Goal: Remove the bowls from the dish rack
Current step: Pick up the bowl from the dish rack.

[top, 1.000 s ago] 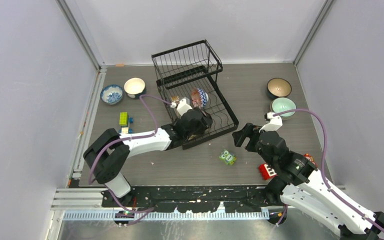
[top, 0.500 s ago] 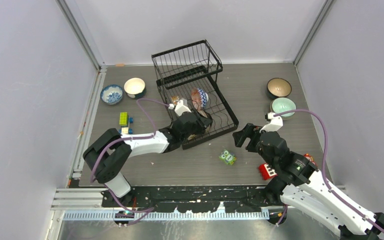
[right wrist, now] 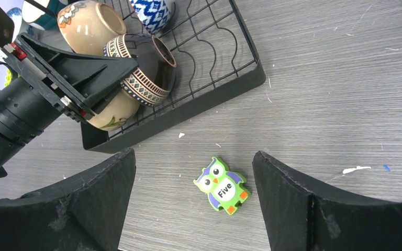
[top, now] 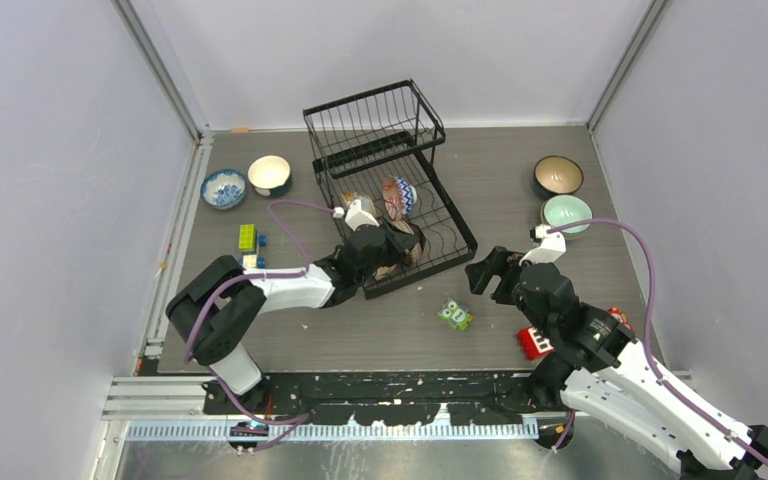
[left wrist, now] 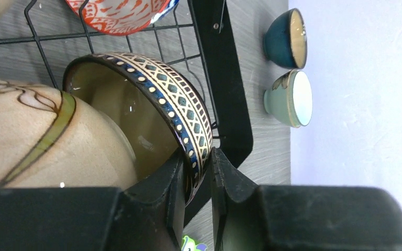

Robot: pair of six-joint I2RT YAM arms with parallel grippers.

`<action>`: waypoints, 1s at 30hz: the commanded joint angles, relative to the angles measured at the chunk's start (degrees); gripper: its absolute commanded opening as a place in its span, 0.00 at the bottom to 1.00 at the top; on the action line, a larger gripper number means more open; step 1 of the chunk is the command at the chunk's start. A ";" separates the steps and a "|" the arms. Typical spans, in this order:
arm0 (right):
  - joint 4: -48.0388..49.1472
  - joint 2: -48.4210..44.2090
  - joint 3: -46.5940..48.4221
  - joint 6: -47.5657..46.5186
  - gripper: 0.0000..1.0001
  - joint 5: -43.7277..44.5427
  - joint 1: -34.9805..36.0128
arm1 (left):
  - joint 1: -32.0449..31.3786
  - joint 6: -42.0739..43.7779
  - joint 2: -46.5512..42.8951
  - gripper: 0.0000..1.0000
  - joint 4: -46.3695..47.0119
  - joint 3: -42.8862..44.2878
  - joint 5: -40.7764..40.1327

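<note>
L gripper (left wrist: 198, 159) pinching the rim of the dark patterned bowl (left wrist: 131, 104) in the dish rack (top: 455, 245). Task approx half done, I'd say.

Fingers narrow, one inside the rim, one outside. The bowl lies on its side in the lower tray, w/ a tan bowl (left wrist: 36, 141) touching it on the inner-finger side and a red-patterned bowl (left wrist: 120, 10) just past the fingertips. R gripper (right wrist: 191, 162) is spread wide and holds nothing, owl toy (right wrist: 221, 185) on the table under it. Four bowls already out: blue-white bowl (top: 224, 187) and cream-lined bowl (top: 269, 174) well off L gripper's left, dark bowl (top: 558, 175) and mint bowl (top: 567, 213) ahead of R gripper. Left in the rack: prob. four, incl. a second tan bowl (right wrist: 86, 21). Can't tell if the gripped bowl is off the wires. L arm covers part of the tray from above, and the second tan bowl is cut off in the L wrist view.
</note>
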 commanded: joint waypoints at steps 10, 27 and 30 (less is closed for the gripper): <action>1.86 0.13 0.83 -0.84 0.86 0.91 -0.13 | 0.87 2.02 2.02 0.00 11.44 -2.31 2.90; 0.93 -0.85 0.62 -1.08 0.86 1.24 -0.11 | 2.31 4.31 5.65 0.00 31.65 -5.56 8.54; 0.66 -1.18 0.65 -1.10 0.86 1.35 -0.17 | 2.47 4.43 5.95 0.00 33.39 -5.77 8.96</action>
